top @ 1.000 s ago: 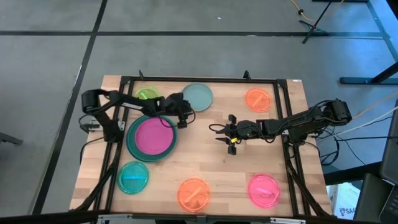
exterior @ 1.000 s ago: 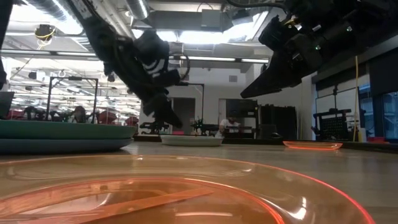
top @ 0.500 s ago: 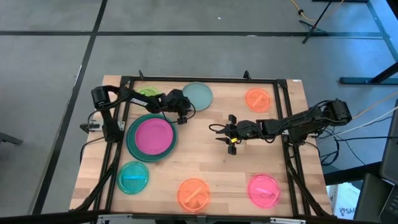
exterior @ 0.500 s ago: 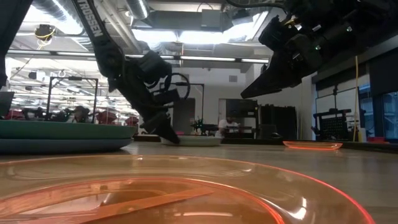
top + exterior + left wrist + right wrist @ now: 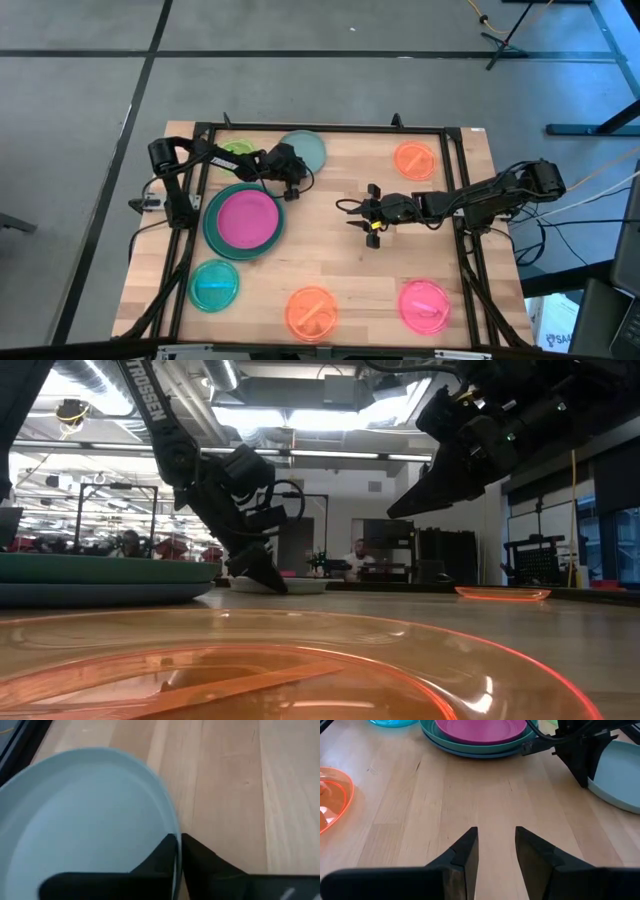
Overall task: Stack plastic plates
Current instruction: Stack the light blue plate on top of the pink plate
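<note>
The pale teal plate [image 5: 305, 149] lies at the table's far middle, and my left gripper [image 5: 291, 174] is shut on its rim. The magenta plate [image 5: 245, 218] tops a stack of large plates [image 5: 211, 232] at the left, also in the low view [image 5: 100, 580]. A lime plate [image 5: 236, 149] sits at the far left, partly hidden by my left arm. Small orange plates [image 5: 414, 158] [image 5: 312, 312], a pink one [image 5: 424, 305] and a cyan one [image 5: 213, 285] lie flat on the wood. My right gripper [image 5: 358, 213] hangs open and empty over the table's middle. My left gripper pinches the pale teal plate's rim [image 5: 175, 831] on its near-left side, one finger [image 5: 159, 857] inside the dish and one [image 5: 202, 860] outside. The fingers slant down from the table's left [image 5: 262, 572]. Whether the plate is clear of the table, I cannot tell.
A black frame [image 5: 320, 127] runs round the table. Bare wood [image 5: 330, 255] lies between the stack and my right gripper. In the low view the near orange plate [image 5: 250, 670] fills the foreground, and a person sits in the room behind [image 5: 352, 560].
My left gripper has gone from over the stack's far-right edge toward the table's far edge, down to the pale teal plate's rim. The plate has since shifted a little toward the table's left with the gripper.
</note>
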Controlling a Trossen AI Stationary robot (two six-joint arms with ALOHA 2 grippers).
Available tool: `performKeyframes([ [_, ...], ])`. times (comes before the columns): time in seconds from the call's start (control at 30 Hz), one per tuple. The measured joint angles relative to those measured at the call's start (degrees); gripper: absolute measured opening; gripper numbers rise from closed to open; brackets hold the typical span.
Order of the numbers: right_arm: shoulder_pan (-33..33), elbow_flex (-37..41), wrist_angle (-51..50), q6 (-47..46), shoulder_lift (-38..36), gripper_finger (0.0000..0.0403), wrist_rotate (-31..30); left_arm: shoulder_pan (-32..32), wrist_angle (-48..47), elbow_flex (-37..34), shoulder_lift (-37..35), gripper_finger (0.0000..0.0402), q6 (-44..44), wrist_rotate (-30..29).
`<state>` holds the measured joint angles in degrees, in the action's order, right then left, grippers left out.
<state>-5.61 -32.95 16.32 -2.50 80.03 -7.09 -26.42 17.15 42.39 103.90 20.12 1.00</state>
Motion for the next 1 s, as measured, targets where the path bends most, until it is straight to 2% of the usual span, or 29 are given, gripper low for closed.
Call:
performKeyframes([
  [0.07, 0.0, 0.0, 0.0, 0.0, 0.0, 0.0120, 0.0, 0.3, 0.0, 0.0, -0.1, 0.0008, 0.2, -0.4],
  [0.3, 0.0, 0.0, 0.0, 0.0, 0.0, 0.0120, 0.0, 3.0, -0.7, 0.0, -1.8, 0.0013, 0.1, -3.7],
  [0.53, 0.0, 0.0, -0.1, 0.0, 0.0, 0.0120, 0.0, 7.8, -7.2, 0.0, -11.1, 0.0013, -0.7, -6.1],
  [0.73, 0.0, 0.1, 0.0, -0.1, 0.0, 0.0120, 0.0, 13.8, -19.2, 0.0, -23.1, 0.0013, -8.2, -6.9],
  [1.0, 0.0, 0.1, 0.1, -0.2, 0.0, 0.0120, 0.0, 25.0, -44.4, 0.0, -39.2, 0.0014, -27.5, -6.6],
])
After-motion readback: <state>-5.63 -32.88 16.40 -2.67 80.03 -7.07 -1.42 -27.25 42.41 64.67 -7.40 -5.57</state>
